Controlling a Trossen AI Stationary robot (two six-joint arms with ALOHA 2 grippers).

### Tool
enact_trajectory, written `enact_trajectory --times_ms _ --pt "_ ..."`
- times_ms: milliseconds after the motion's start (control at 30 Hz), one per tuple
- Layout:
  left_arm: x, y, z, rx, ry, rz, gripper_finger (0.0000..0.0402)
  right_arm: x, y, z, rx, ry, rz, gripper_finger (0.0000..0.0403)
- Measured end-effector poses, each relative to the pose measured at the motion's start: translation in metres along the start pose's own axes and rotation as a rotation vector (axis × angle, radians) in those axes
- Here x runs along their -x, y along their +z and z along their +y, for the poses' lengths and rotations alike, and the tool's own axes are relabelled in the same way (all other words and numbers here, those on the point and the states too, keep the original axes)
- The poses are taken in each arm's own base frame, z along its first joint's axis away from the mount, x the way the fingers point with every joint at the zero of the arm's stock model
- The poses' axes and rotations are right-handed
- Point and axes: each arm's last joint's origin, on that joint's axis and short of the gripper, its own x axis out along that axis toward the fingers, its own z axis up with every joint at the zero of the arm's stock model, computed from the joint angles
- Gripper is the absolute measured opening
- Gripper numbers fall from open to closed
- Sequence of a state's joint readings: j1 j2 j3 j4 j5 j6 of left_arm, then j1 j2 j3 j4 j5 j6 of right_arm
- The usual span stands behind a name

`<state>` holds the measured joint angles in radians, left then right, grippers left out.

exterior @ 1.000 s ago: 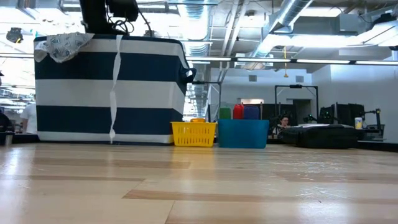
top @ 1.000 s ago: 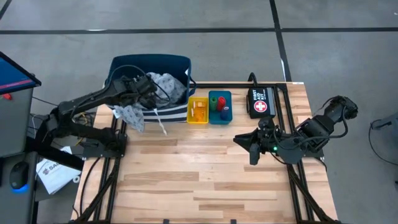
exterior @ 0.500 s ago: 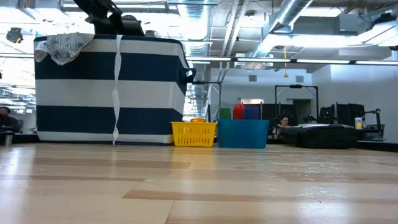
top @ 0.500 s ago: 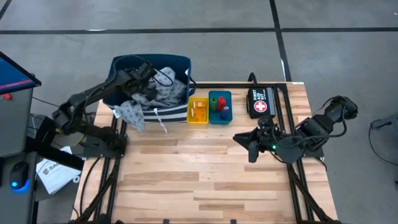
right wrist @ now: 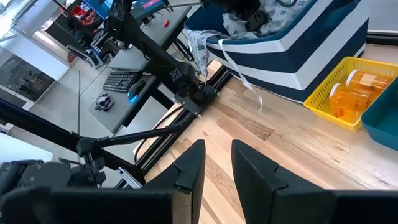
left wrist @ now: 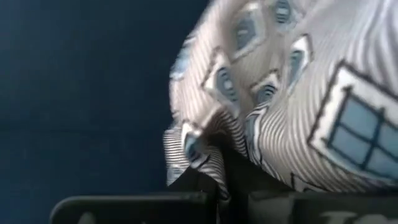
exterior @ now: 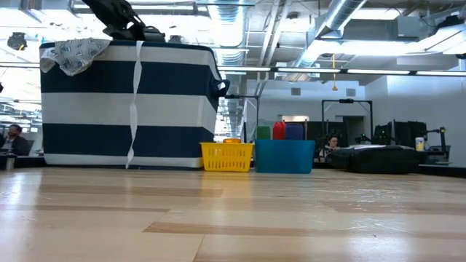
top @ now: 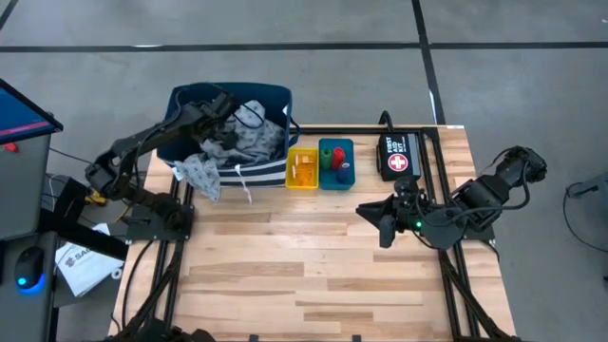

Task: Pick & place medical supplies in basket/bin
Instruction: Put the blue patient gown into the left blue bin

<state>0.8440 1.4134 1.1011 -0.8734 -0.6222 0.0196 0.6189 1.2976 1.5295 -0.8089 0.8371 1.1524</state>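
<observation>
The grey-blue gown cloth [top: 245, 138] lies bunched in the navy striped basket [top: 269, 173]. One corner [exterior: 73, 52] drapes over the basket's near-left rim and a white strap [exterior: 135, 102] hangs down its front. My left gripper [top: 224, 104] is down inside the basket, shut on the cloth [left wrist: 280, 93]. Orange pill bottles [top: 302, 167] lie in the yellow tray [exterior: 227, 156]. Green, red and blue rolls [top: 334, 159] stand in the teal tray [exterior: 284, 156]. My right gripper [top: 380, 224] hovers open over the table's right half, touching nothing. My left gripper pinches a fold of the gown cloth [left wrist: 208, 163] between its two fingers, reaching down into the basket from the table's left side. One layer or several cannot be told. The rest of the cloth lies slack in the basket.
A black pouch with a red-and-white cross [top: 399, 155] lies right of the teal tray near the far edge. The bare wooden tabletop [top: 304, 266] stretches across the near half. Beyond the left edge stand a desk and papers [top: 81, 261].
My left gripper has moved from the basket's near-left rim toward the far edge, deeper over the basket, and its arm has stayed slanting. The bunched cloth inside has shifted with it; the draped corner has stayed on the rim.
</observation>
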Motion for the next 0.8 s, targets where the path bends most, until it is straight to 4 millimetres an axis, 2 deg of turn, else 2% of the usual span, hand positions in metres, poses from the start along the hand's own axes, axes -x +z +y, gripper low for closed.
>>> enact_trajectory --times_ms 133,233,400,533,667,800 --pt "0.0 -0.003 0.015 0.054 -0.004 0.002 0.0 0.0 0.0 0.0 0.0 0.0 -0.001 0.0077" --pt "0.013 -0.006 0.025 0.092 -0.059 -0.047 0.0001 0.0 0.0 0.0 0.0 0.0 -0.001 0.0077" --pt "0.062 -0.014 0.056 0.179 -0.093 -0.28 0.0021 0.001 -0.001 0.0 0.001 0.003 0.002 0.0077" --pt "0.099 -0.024 0.074 0.252 -0.175 -0.423 0.0064 0.001 0.0 0.0 0.011 0.003 0.002 0.0077" --pt "0.133 -0.034 0.08 0.278 -0.371 -0.544 0.0108 0.0 0.0 0.0 0.023 0.002 0.002 0.0077" --pt "0.152 -0.041 0.079 0.254 -0.443 -0.574 0.0139 0.0 0.0 0.0 0.03 0.003 0.002 0.0077"
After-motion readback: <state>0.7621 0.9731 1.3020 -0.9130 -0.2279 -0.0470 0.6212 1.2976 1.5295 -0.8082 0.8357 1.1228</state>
